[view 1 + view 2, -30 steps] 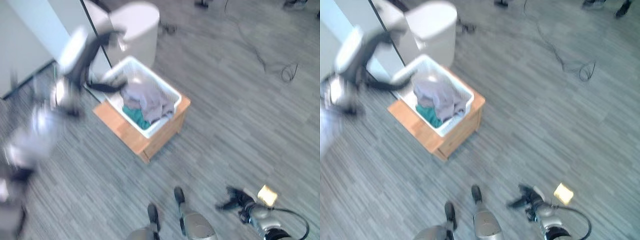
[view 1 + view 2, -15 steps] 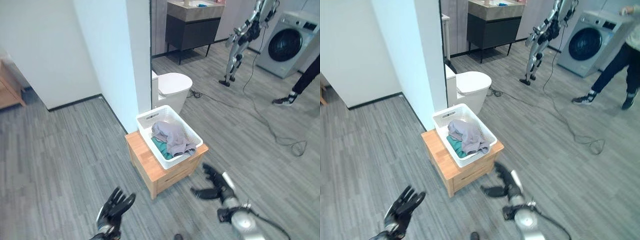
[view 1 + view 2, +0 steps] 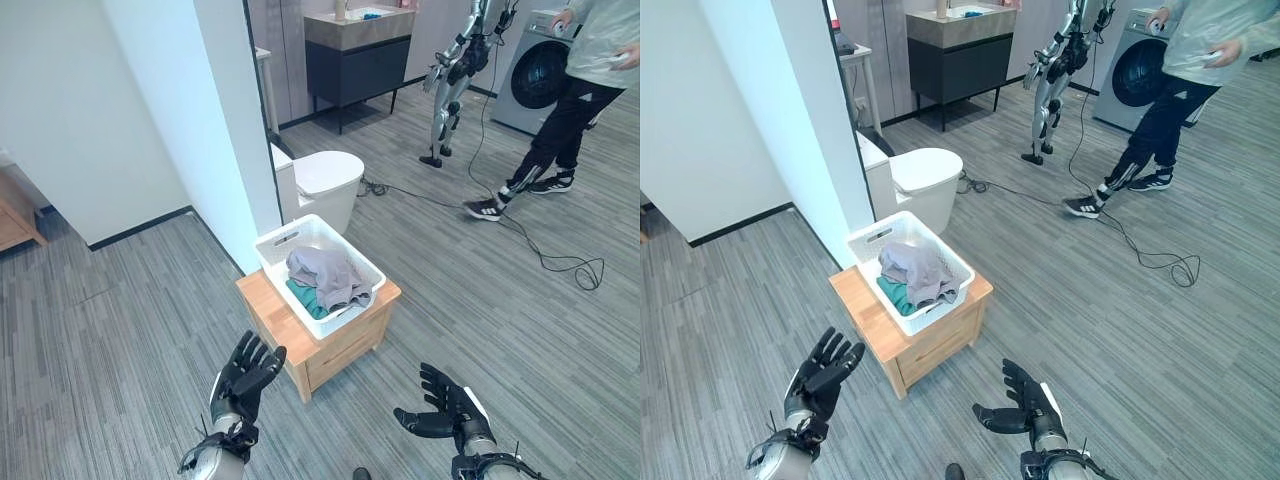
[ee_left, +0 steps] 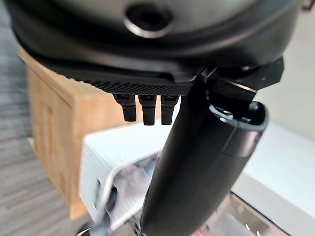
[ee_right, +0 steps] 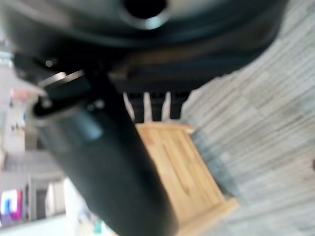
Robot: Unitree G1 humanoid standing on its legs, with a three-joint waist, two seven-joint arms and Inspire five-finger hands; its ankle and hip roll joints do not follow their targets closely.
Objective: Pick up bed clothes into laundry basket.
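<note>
Bedclothes, a crumpled grey-lilac garment over a teal one [image 3: 325, 278], lie heaped in the white slotted plastic laundry basket [image 3: 284, 239] on the low wooden cabinet surface [image 3: 268, 309], at twelve o'clock from the robot. A second ago the left arm was reaching over the basket; now it has drawn back and the right hand has come up and forward, so the load looks delivered and the task near done. At seven o'clock of the cabinet the left hand [image 3: 243, 375] is raised, fingers spread and empty. At five o'clock the right hand [image 3: 446, 411] hangs likewise splayed, holding nothing. Beyond stand a white toilet [image 3: 330, 176] and a person [image 3: 570, 90].
</note>
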